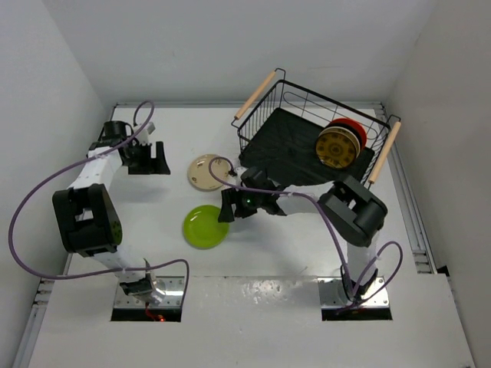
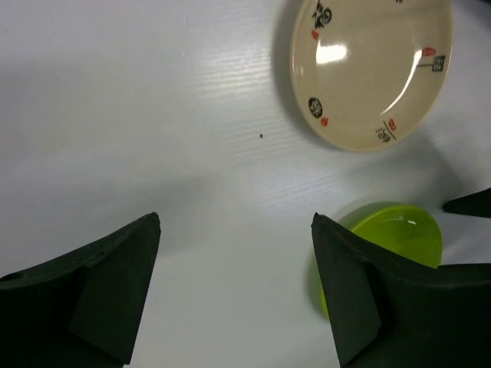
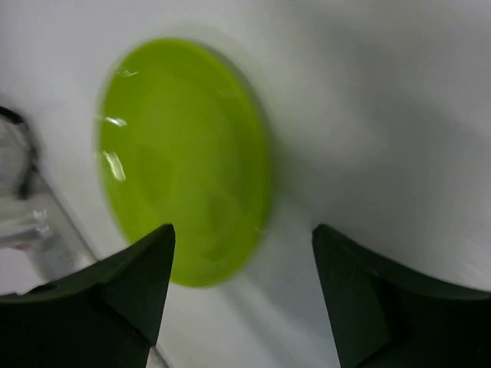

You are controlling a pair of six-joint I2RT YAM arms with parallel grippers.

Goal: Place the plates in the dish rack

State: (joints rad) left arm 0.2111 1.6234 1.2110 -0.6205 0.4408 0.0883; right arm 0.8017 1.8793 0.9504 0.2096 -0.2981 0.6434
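Currently you have two plates standing on edge at the right end of the dish rack (image 1: pixel 280 142), which sits at the far right of the table (image 1: pixel 276 257). The brown-gold patterned plate (image 1: pixel 336 147) is in front with its face toward you, and the orange-red plate (image 1: pixel 350 125) is just behind it. The pattern is too small to read from above.

Two more plates lie flat on the table, left of the rack. The cream plate (image 1: pixel 205 172) is near the rack's near-left corner. Your left wrist camera shows dark round marks, small red stamps and brush-like characters around its rim, but none of them can be read. The lime green plate (image 1: pixel 205 227) lies nearer to you and is plain in colour.

Your right gripper (image 1: pixel 225 207) hovers at the green plate's far-right edge, jaws spread apart with the rim between them. Its wrist view is blurred, with the plate filling the left half of it. Your left gripper (image 1: pixel 153 164) is well apart, to the left of the cream plate. Its jaws are likewise spread wide and hold nothing, with only bare table between the fingers.
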